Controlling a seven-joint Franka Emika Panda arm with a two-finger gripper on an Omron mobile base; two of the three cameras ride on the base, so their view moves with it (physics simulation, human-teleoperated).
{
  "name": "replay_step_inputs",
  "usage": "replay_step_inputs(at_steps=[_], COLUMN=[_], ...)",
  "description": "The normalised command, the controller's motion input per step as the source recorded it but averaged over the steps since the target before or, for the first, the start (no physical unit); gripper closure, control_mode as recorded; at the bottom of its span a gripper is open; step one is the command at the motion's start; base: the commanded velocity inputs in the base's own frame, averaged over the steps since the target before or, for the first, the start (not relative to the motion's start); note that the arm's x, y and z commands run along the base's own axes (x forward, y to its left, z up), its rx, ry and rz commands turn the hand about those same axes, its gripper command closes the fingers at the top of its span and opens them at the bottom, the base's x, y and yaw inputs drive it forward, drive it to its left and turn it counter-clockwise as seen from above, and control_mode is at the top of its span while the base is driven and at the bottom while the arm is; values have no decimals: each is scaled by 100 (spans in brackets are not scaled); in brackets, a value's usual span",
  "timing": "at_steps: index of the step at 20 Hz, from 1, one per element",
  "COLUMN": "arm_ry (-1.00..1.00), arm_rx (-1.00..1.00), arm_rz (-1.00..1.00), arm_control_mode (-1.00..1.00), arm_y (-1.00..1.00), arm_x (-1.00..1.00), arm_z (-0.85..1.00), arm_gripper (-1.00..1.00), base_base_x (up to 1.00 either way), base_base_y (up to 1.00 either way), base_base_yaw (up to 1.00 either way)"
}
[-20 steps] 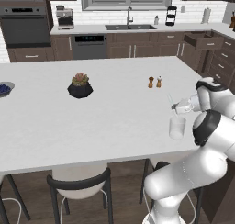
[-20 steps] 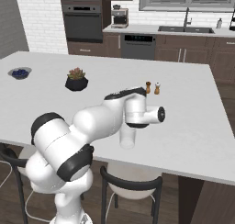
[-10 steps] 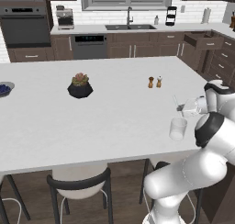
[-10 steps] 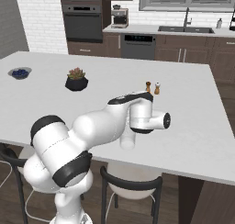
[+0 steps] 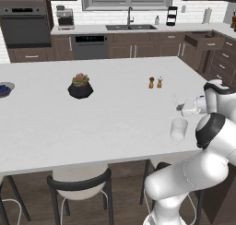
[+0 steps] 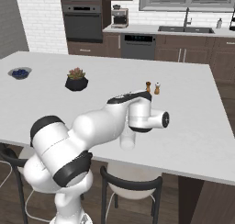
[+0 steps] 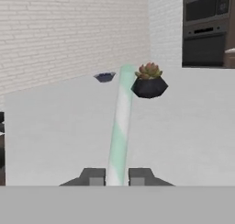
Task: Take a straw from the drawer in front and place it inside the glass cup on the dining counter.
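Gripper: seen in the hand view, the gripper (image 7: 117, 176) has its two dark tips closed on the straw (image 7: 120, 126), one tip on each side of its lower end; in the left base view the hand sits at about 3 o'clock of the island top, just above its right edge
Straw: pale with faint green bands; in the hand view it runs from 6 o'clock up toward 12 o'clock, leaning slightly right; in the left base view it juts from the hand toward 11 o'clock
Glass cup: upright on the white top, the glass cup (image 5: 179, 129) is at 7 o'clock of the hand, near but apart from it; the straw is above and beside it, not inside; in the right base view the arm partly hides it
Dining counter: the dining counter (image 5: 106, 113) carries two small brown shakers (image 5: 155, 82) at 11 o'clock of the cup; a potted succulent (image 5: 80, 85) well left; a small bowl (image 5: 4, 89) at the far left edge
Drawer: the drawer (image 5: 203, 39) stands pulled open at 1 o'clock, in the cabinets behind
Stool: a black-framed stool (image 5: 80, 185) is tucked under the near edge
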Motion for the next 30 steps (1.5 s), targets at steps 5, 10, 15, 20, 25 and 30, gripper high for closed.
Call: replay_step_inputs(at_steps=[5, 10, 15, 20, 25, 30], arm_ry=[0, 0, 0, -1, -1, 0], arm_rx=[2, 3, 3, 4, 3, 3], arm_rz=[2, 2, 3, 4, 4, 3], arm_control_mode=[-100, -100, -100, -100, -100, -100], arm_y=[0, 0, 0, -6, -7, -9], arm_x=[12, 3, 1, 1, 0, 0], arm_z=[-12, -19, -15, -16, -18, -12], arm_gripper=[100, 100, 100, 100, 100, 100], base_base_x=[0, 0, 0, 0, 0, 0], base_base_y=[0, 0, 0, 0, 0, 0], base_base_yaw=[0, 0, 0, 0, 0, 0])
